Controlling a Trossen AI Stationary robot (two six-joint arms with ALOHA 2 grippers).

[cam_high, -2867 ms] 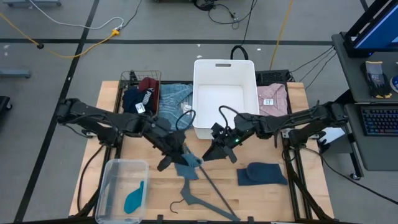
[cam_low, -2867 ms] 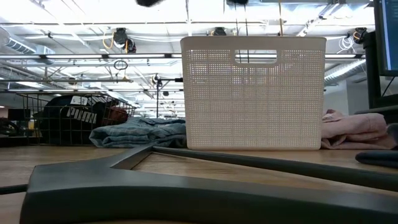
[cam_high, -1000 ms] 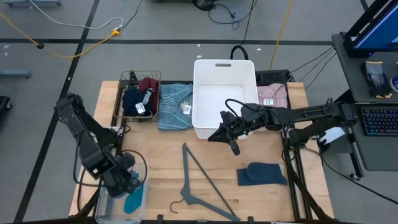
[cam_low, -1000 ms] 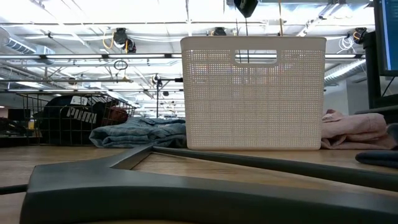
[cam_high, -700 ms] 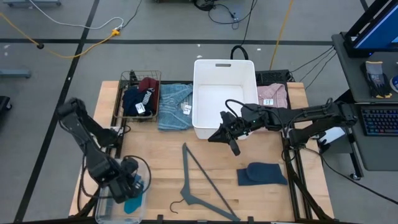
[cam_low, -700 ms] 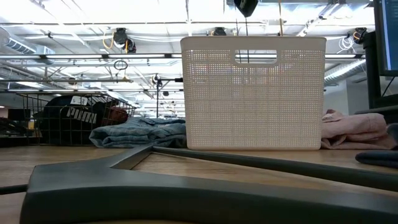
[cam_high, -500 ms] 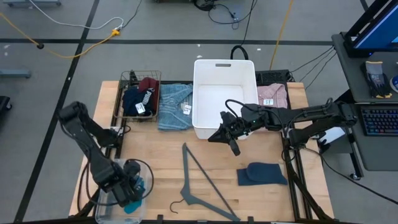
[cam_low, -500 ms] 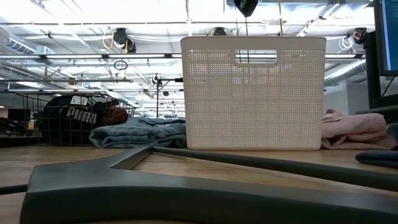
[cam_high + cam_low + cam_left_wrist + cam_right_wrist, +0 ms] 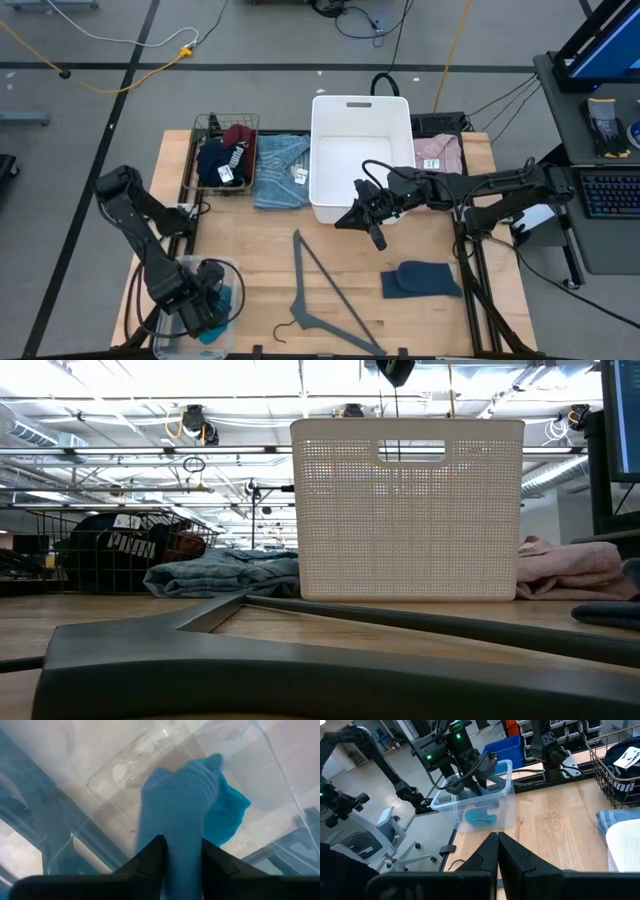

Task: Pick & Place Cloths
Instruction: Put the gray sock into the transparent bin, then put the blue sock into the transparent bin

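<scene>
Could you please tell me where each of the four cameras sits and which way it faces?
High: overhead, looking down; both arms, clear bin.
Low: table height, facing white basket across hanger; an arm's tip at top.
Left wrist: above the bin; left gripper around a slate-blue cloth.
Right wrist: across the table; right gripper shut.
Both wrists share the teal cloth.

White block letters reading "PUMA" stand on the navy garment (image 9: 128, 543) in the wire basket (image 9: 60, 550) at the table's far left in the low view, the same print partly showing in the right wrist view, while the tags there are too small to read.
</scene>
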